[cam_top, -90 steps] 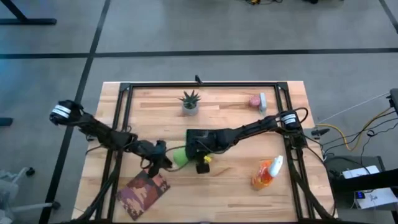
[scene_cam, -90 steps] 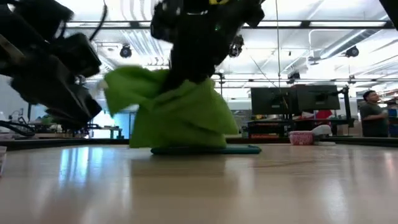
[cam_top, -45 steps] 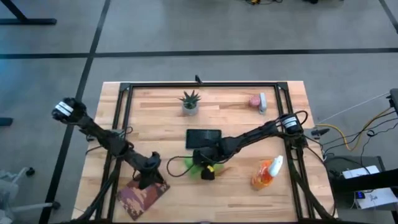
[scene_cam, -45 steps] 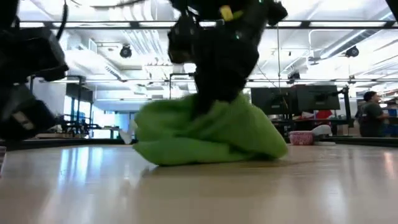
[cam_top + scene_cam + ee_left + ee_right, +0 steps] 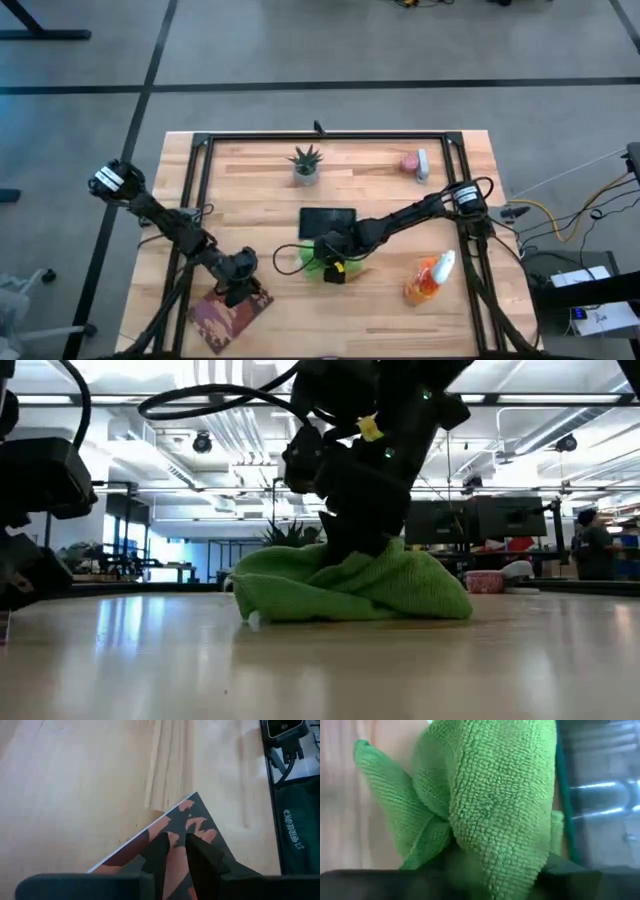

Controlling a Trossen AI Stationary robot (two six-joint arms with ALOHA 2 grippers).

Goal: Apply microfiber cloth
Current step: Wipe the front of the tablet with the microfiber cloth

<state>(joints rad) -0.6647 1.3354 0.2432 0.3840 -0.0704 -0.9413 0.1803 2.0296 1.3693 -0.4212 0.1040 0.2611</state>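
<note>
The lime-green microfiber cloth (image 5: 308, 262) (image 5: 350, 588) lies bunched in a heap on the wood, just near of the dark tablet (image 5: 327, 219). My right gripper (image 5: 327, 260) (image 5: 362, 540) stands over the heap, shut on the cloth. My left gripper (image 5: 238, 278) (image 5: 176, 845) is at the near left with its fingers slightly open, above a corner of a brown patterned card (image 5: 230, 310) (image 5: 195, 822). My right gripper holds a bunched fold at the top of the cloth (image 5: 495, 820) (image 5: 365, 555), coming from above and pointing down; the cloth itself hides the fingertips. The cloth's lower folds (image 5: 300, 600) rest on the table, slack. Whether my left gripper touches the patterned card, I cannot tell.
A small potted plant (image 5: 306, 165) and a pink-and-white object (image 5: 413, 163) stand at the far side. An orange spray bottle (image 5: 428, 280) lies near right. A black frame rail (image 5: 330, 136) runs along the table's edges.
My right gripper has dragged the cloth off the tablet toward the near edge and gone down; the cloth, earlier draped tall over the tablet, now lies as a low heap on the wood. My left gripper has gone from beside the cloth toward the near left, over the patterned card.
</note>
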